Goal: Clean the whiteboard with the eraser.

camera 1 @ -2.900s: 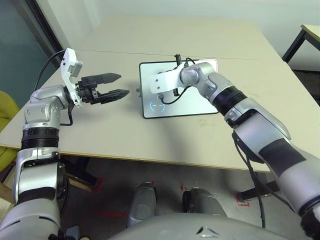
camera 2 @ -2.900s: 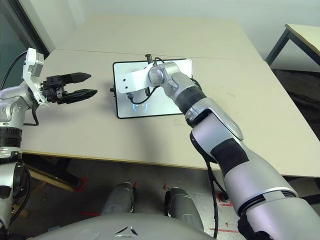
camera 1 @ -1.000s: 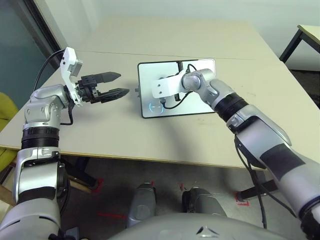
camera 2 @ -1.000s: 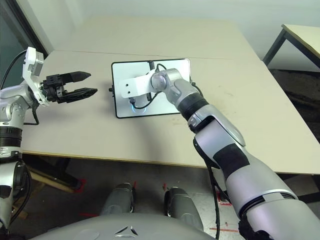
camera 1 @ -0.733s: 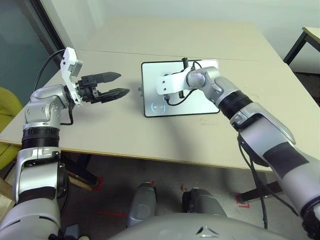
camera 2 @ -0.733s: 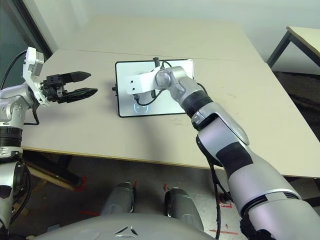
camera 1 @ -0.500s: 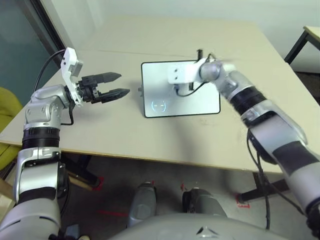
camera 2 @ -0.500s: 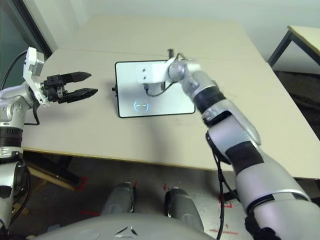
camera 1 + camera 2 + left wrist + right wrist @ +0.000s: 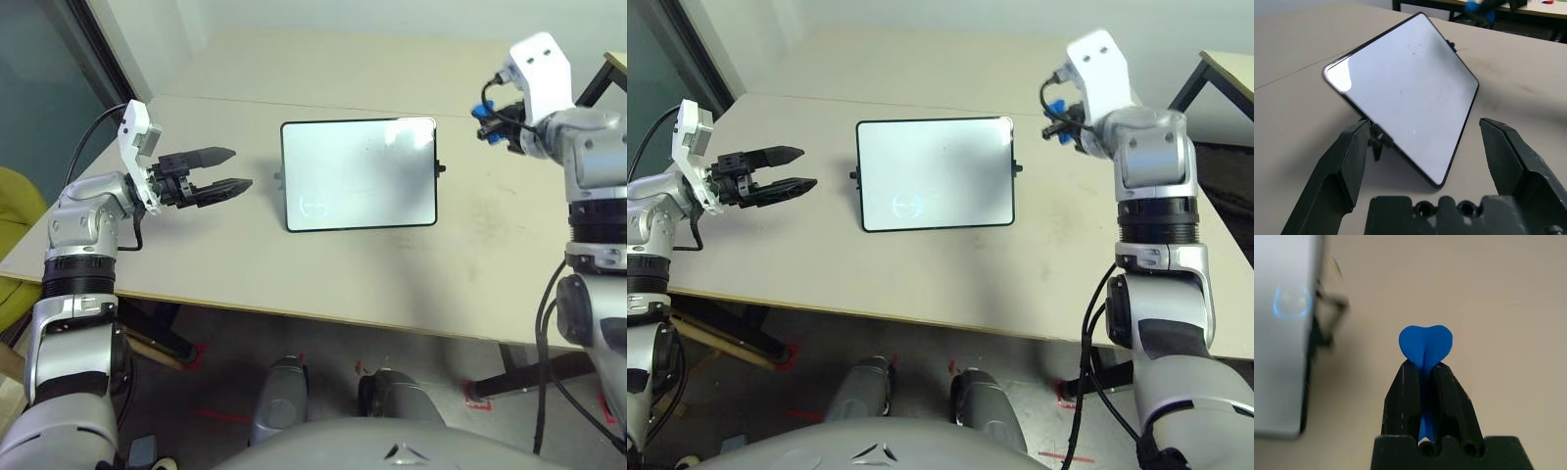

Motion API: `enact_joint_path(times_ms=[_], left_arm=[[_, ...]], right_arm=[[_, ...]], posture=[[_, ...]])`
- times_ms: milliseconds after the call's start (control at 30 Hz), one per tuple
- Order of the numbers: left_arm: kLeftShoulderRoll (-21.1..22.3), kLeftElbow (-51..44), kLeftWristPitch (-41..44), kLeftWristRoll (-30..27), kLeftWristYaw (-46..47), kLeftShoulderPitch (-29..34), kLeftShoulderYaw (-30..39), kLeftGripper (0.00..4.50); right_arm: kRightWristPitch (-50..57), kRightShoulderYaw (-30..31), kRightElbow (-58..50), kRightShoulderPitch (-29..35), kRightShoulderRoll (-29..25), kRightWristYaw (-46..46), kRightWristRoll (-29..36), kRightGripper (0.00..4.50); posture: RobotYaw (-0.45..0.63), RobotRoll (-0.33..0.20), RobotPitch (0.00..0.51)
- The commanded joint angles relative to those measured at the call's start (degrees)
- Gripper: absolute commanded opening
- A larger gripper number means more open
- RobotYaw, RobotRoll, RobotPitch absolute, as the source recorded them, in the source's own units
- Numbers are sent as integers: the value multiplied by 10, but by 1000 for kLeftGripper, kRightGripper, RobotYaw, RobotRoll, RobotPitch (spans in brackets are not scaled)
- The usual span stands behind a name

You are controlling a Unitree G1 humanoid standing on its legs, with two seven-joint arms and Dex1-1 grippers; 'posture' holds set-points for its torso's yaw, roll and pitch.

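Beige tabletop (image 9: 245, 264) carries the whiteboard (image 9: 359, 174) propped up at its middle, the right gripper (image 9: 1425, 369) off to its right pinching the blue eraser (image 9: 1425, 343), the left gripper (image 9: 227, 168) spread wide beside its left edge.

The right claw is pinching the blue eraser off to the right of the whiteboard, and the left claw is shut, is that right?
Not quite. The left claw is open, its two fingers spread wide apart, as the left wrist view shows. The rest holds: the right claw pinches the blue eraser, off to the right of the whiteboard.
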Motion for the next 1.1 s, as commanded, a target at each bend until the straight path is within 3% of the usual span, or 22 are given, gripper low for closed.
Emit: enact_joint_path(times_ms=[33,233,433,700,800,833,900,1000,1100], left_arm=[[-4,5,-1,0,-5,-16,-8,4500],[-2,-1,4,-2,-6,-13,-7,4500],[1,-8,7,-4,-5,-6,-4,4500],[4,-12,11,-8,8,-2,9,4500],[8,-12,8,-20,49,-4,50,4500],[8,-12,3,-21,61,-4,59,4500],[6,3,-39,-2,112,-7,77,4500],[3,107,-141,71,312,-37,105,4500],[0,179,-202,110,428,-53,109,4500]], right_arm=[[59,-52,25,15,30,-43,38,90],[67,-106,86,20,68,-117,74,90],[51,-103,118,17,75,-156,96,90],[70,-78,100,10,34,-135,131,3050],[-10,-97,61,33,13,-109,156,4266],[-37,-107,52,42,11,-104,166,4473],[-120,-126,50,61,11,-103,177,4473],[-356,-124,89,112,8,-60,175,4473],[-485,-123,137,126,15,-76,168,4473]], posture=[[275,0,0],[286,0,0],[298,0,0],[290,0,0],[283,0,0],[283,0,0],[283,0,0],[286,0,0],[296,0,0]])
